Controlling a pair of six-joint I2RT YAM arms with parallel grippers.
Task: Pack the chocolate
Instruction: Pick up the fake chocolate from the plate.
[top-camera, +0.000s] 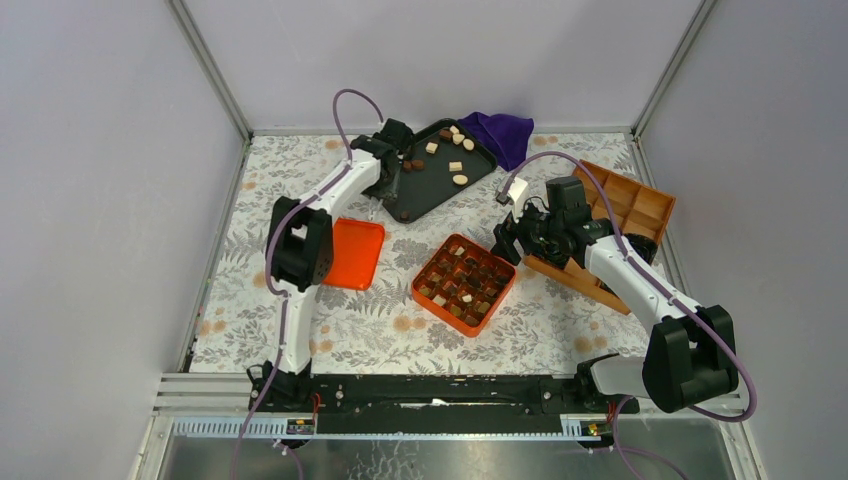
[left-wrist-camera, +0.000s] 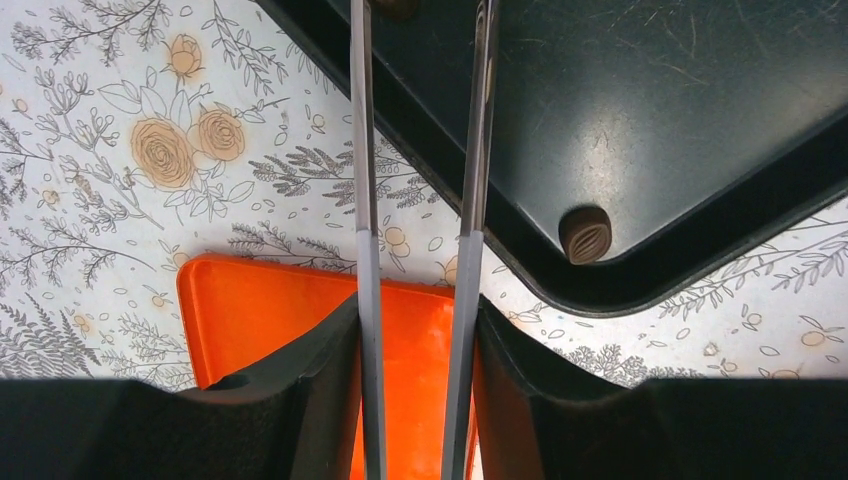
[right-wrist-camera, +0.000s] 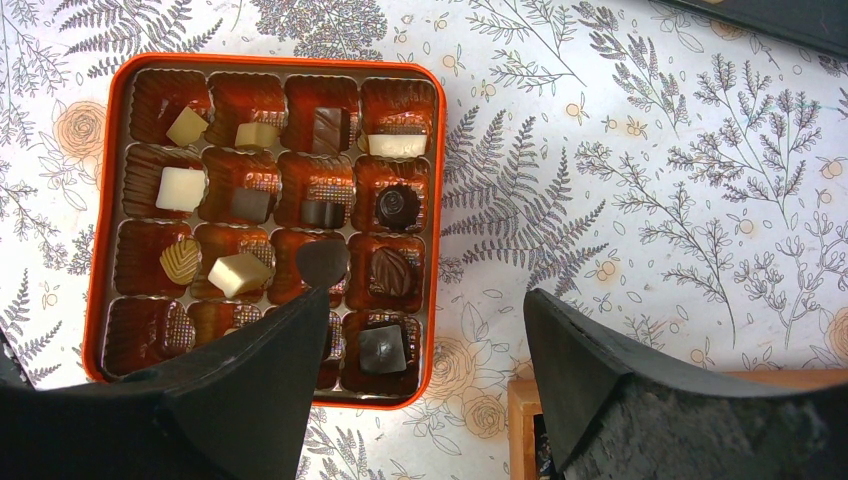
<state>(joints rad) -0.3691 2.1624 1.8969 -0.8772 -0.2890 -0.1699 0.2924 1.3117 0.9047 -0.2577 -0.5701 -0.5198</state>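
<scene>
Left wrist view shows us the left gripper (left-wrist-camera: 425, 40) with blades apart, clamping nothing, above the black tray (left-wrist-camera: 680, 100), a ribbed chocolate (left-wrist-camera: 585, 235) in its corner. We should straddle one piece squarely before closing. Our right gripper (right-wrist-camera: 425, 325) gapes empty by the orange box (right-wrist-camera: 270, 60).

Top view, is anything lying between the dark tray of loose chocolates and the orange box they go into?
Nothing visible does. Only bare floral cloth lies between the dark tray holding the chocolates and the orange box. The right gripper hovers off the box's right side; the orange lid lies to its left.
</scene>
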